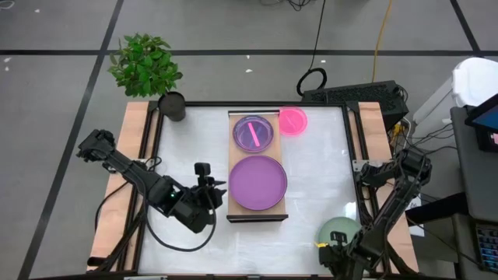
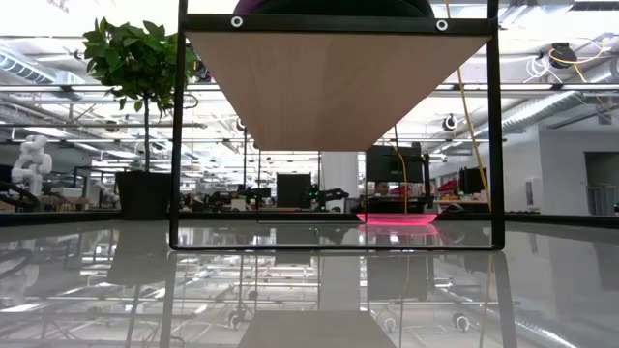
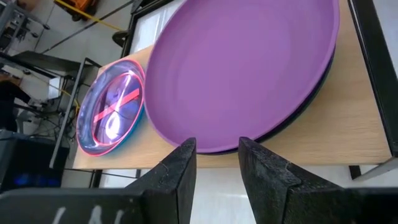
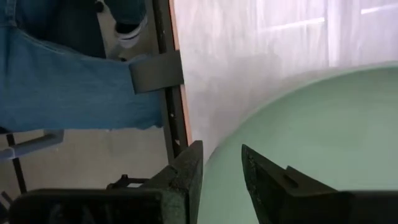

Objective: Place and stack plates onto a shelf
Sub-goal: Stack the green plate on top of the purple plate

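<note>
- The shelf (image 1: 257,210) stood raised over the middle of the counter (image 1: 319,167), already carrying a large purple plate (image 1: 257,183) at its near end and a small stack (image 1: 254,133) at its far end.
- The left wrist view showed a darker plate's rim just under the purple one; the small stack had a translucent, pink-rimmed plate on top.
- A pink plate (image 1: 293,120) lay on the counter just beside the shelf's far right corner.
- The sage plate (image 1: 340,231) sat at the counter's near right edge, well apart from the shelf.
- The right tool (image 4: 221,171) was at the sage plate's rim, jaws parted a little and not clenched on it.
- The left tool (image 3: 214,165) hung just off the purple plate's near-left edge, jaws apart, holding nothing.
- Judged step: picking up the sage plate.
- The next move likely calls for straddling the thin rim, clamping firmly, then lifting it level toward the shelf.
</note>
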### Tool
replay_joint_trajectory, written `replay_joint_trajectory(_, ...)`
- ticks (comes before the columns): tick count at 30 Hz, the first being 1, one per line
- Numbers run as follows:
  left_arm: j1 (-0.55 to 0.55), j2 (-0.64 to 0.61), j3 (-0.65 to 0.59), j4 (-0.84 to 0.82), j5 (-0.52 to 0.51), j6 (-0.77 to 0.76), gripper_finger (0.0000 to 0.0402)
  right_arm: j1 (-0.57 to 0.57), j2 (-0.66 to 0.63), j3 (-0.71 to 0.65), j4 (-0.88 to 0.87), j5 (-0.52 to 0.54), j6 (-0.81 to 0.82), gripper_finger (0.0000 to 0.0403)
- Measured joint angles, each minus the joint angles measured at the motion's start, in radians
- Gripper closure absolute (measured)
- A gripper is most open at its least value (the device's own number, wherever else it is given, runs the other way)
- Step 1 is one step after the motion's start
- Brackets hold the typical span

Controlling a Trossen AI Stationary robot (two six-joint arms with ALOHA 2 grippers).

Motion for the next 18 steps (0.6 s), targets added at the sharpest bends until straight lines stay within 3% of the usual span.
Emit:
replay_joint_trajectory(10, 0.0, 0.0, 0.0, -0.006, 0.001, -0.008, 0.0275, 0.001, 0.0, -0.062, 0.083, -0.004, -0.001, 0.0309)
replay_joint_trajectory(18, 0.0, 0.0, 0.0, -0.013, 0.002, -0.014, 0.0275, 0.012, 0.0, -0.113, 0.046, -0.004, 0.025, 0.0315)
